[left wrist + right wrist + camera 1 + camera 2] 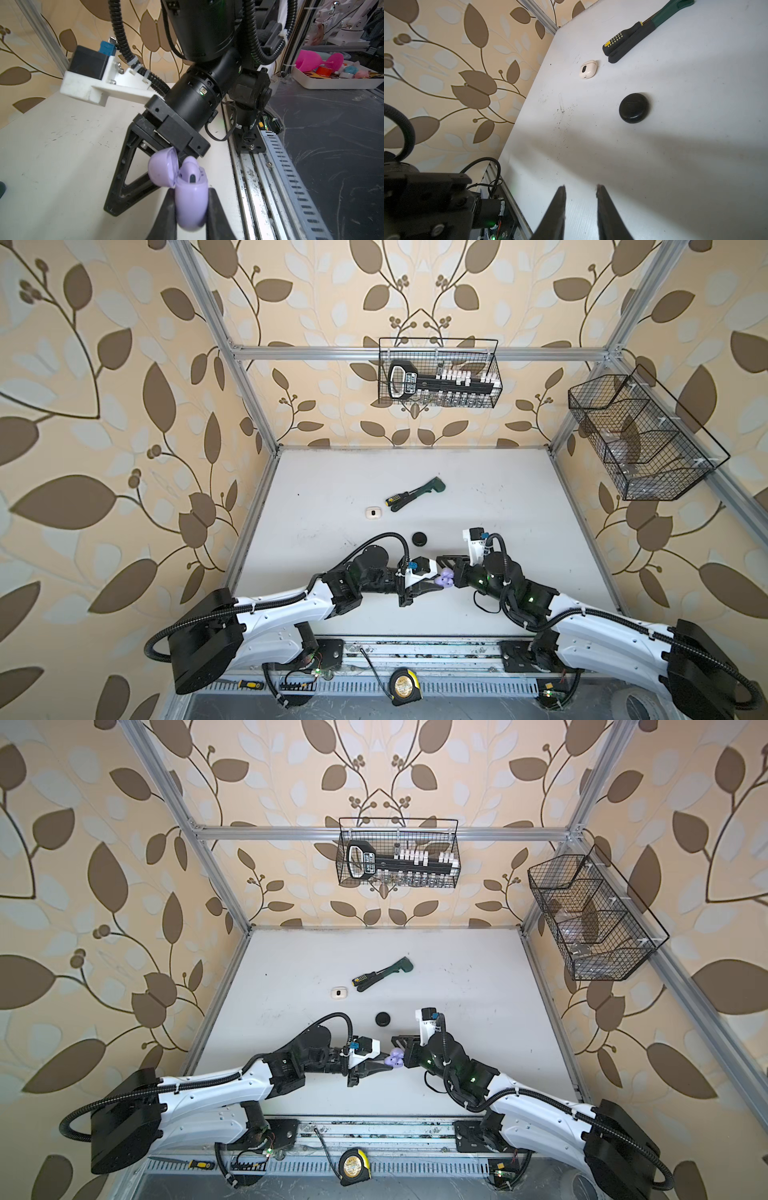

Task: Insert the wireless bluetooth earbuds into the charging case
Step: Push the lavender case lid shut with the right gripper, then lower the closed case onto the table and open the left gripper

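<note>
My left gripper is shut on a lilac charging case, held well above the table near its front. The case's lid stands open, and a lilac earbud sits in the case with its top sticking out. In both top views the case shows between the two arms. My right gripper is open with nothing between its fingers. It points left just behind the case, and one of its fingers stands beside the lid.
A closed white case and a closed round black case lie on the table behind the grippers. Farther back lie a black-and-yellow screwdriver and a green-handled tool. A tape measure rests on the front rail.
</note>
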